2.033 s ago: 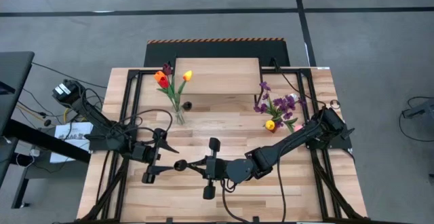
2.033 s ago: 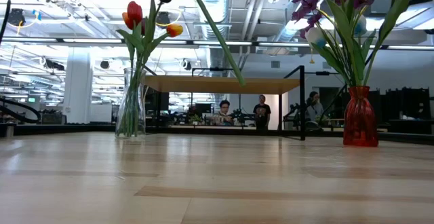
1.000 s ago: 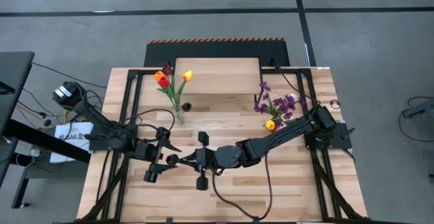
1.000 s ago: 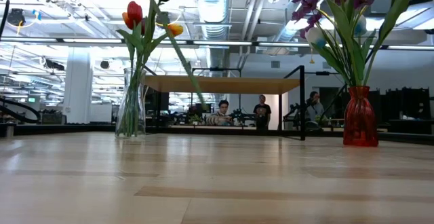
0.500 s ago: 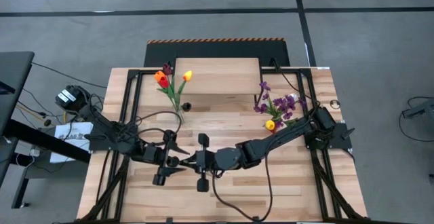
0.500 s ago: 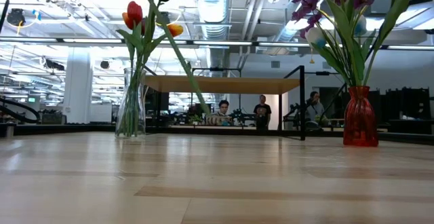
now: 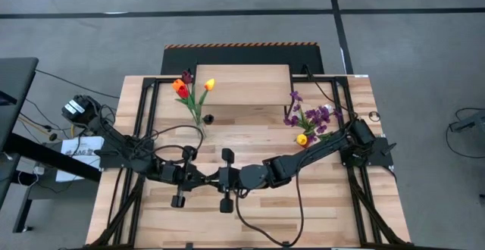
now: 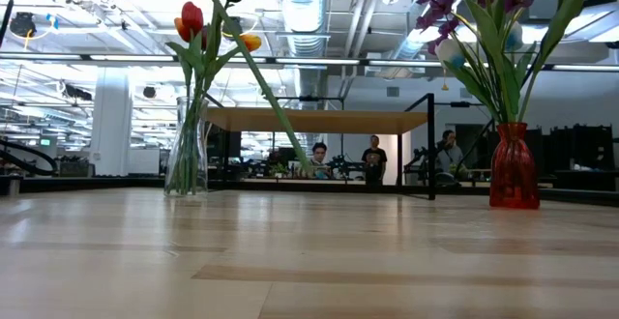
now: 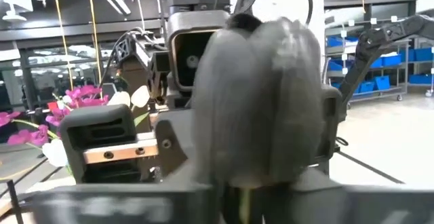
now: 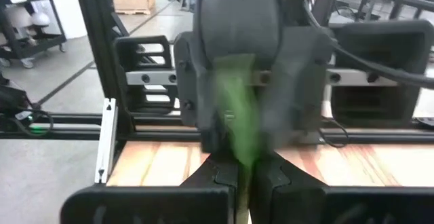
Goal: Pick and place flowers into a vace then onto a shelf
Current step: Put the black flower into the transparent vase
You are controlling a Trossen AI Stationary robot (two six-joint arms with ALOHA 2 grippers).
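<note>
A flower with a dark grey tulip head [image 9: 261, 102] and a green stem [image 10: 237, 122] hangs between my two grippers at the table's middle, near the front. In the low view its stem [image 8: 256, 77] slants across the picture and its head is out of frame. My left gripper [image 7: 203, 178] and my right gripper [image 7: 214, 179] meet tip to tip, both shut on the stem. A clear vase [image 7: 201, 131] holds red, orange, yellow and black tulips. The shelf [image 7: 242, 83] stands at the far edge. My left gripper comes level from the table's left and closes on the stem just under the head [image 9: 241, 198]. The head and the blurred fingers hide the place of contact. My right gripper pinches the green stem [image 10: 239, 173] between its two fingertips, coming about level from the table's right, fingers across the stem. The flower is lifted clear and tilted, head up, with its lower end [image 8: 308, 169] hanging above the table.
A red vase [image 8: 513, 169] with purple sprigs and a yellow flower [image 7: 311, 120] stands at the right, near the shelf's front corner. Black frame rails run along both table sides. Bare wood lies between the vases and at the near edge. People sit far behind the table.
My left gripper has gone toward the table's right, up to my right gripper, and has shut on the flower's stem. My right gripper has moved slightly lower and toward the far edge, holding the flower.
</note>
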